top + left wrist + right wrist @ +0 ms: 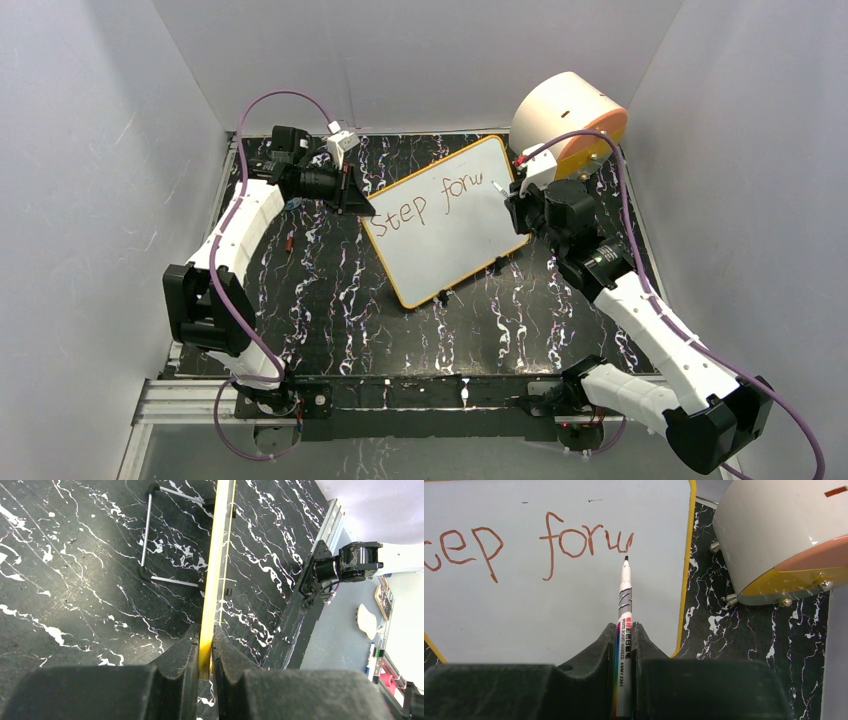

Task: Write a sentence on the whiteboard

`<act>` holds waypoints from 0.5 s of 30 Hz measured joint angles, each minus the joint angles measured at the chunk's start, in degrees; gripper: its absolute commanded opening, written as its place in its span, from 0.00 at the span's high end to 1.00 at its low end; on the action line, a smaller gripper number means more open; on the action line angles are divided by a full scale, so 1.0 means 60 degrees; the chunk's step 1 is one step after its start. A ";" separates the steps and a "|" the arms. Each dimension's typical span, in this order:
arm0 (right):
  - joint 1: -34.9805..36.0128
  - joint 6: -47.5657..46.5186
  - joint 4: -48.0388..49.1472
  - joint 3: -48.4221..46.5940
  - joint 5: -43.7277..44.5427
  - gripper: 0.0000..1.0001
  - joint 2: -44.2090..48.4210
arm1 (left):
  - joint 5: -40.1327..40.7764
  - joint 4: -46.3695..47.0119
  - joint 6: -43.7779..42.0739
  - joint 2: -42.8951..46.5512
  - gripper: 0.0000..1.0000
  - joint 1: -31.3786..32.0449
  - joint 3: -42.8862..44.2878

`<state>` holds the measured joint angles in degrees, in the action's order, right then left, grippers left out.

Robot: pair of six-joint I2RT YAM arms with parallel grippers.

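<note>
On black marbled tabletop [330, 310]: whiteboard [450, 255]; white walls [400, 60] around.

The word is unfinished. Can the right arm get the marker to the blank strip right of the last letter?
Probably yes: the right end effector grips the marker, tip just under the sentence, with bare whiteboard beside it; the drum stands off the board.

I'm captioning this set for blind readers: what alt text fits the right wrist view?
The right gripper is shut on a marker, its tip just below the last stroke of the unfinished reddish-brown sentence, visible as "ep forw", on the whiteboard. A round peach-and-orange drum stands on the black marbled table beyond the board's right edge.
</note>
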<state>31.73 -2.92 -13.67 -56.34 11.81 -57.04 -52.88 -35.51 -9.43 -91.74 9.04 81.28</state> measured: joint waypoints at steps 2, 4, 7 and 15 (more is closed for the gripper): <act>0.0000 0.0000 0.0000 0.0000 -0.0004 1.00 0.0033 | 0.0124 -0.0397 -0.0160 -0.0015 1.00 -0.0007 0.0215; 0.0000 0.0004 0.0000 0.0000 -0.0018 1.00 0.0058 | 0.0288 -0.0732 -0.0291 -0.0015 1.00 -0.0036 0.0401; 0.0000 0.0015 0.0004 0.0000 -0.0044 1.00 0.0076 | 0.0426 -0.1078 -0.0463 -0.0015 1.00 -0.0160 0.0506; 0.0000 0.0026 0.0004 0.0000 -0.0084 1.00 0.0073 | 0.0914 -0.1647 -0.0841 -0.0036 0.65 -0.0393 0.0667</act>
<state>31.73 -2.76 -13.65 -56.34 11.31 -56.60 -47.40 -45.39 -14.48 -91.96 6.68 85.27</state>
